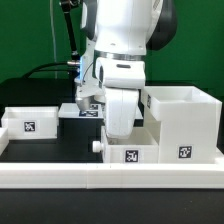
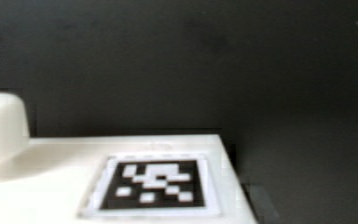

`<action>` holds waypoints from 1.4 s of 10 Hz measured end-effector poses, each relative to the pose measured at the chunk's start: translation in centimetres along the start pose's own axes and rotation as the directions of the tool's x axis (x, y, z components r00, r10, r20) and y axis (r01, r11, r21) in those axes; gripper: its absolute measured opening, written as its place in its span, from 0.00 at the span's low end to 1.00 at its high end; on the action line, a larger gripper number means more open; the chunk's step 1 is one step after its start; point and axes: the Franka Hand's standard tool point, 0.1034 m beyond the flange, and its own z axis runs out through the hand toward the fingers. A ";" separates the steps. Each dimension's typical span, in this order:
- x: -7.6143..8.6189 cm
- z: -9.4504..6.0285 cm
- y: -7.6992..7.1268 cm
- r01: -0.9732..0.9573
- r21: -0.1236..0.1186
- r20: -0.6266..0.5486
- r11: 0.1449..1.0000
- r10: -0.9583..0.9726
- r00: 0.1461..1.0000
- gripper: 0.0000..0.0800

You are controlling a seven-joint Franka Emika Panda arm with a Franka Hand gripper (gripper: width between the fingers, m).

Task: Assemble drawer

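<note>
The drawer [image 1: 131, 153] lies crosswise, knob [image 1: 97, 146] seemingly toward the exterior view's left; whether the hand [image 1: 118, 130] is open or shut is unclear.

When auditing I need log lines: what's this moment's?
claw: low at drawer, open/shut unclear | drawer: outside housing | housing: upright

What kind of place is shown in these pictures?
Probably a robotics lab bench, not a home: a white robot arm stands over a black table, the drawer and the housing carry printed marker tags, and a plain green backdrop stands behind.
</note>
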 end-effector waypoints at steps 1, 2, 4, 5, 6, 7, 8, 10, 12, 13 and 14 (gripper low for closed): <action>-0.3 0.0 -0.1 0.025 0.015 0.004 1.000 -0.025 1.000 0.05; -0.4 0.0 -0.1 0.062 0.030 0.012 0.998 -0.062 0.998 0.05; -0.6 0.1 -0.2 0.060 0.035 0.012 0.998 -0.060 0.998 0.05; -0.6 0.1 -0.2 0.058 0.034 0.012 0.998 -0.059 0.998 0.05; -0.6 0.1 -0.2 0.058 0.034 0.012 0.998 -0.058 0.998 0.05; -0.6 0.0 -0.2 0.053 0.034 0.011 0.998 -0.053 0.999 0.05; -0.2 0.0 -0.2 0.039 0.033 0.008 0.999 -0.039 0.999 0.05; 0.3 -0.1 0.0 0.027 0.015 0.002 1.000 -0.027 1.000 0.05; 0.2 0.0 -0.1 0.025 0.019 0.003 1.000 -0.025 1.000 0.05; 0.2 0.0 -0.1 0.025 0.019 0.003 1.000 -0.025 1.000 0.05; 0.3 0.0 -0.1 0.013 0.019 0.003 1.000 -0.013 1.000 0.05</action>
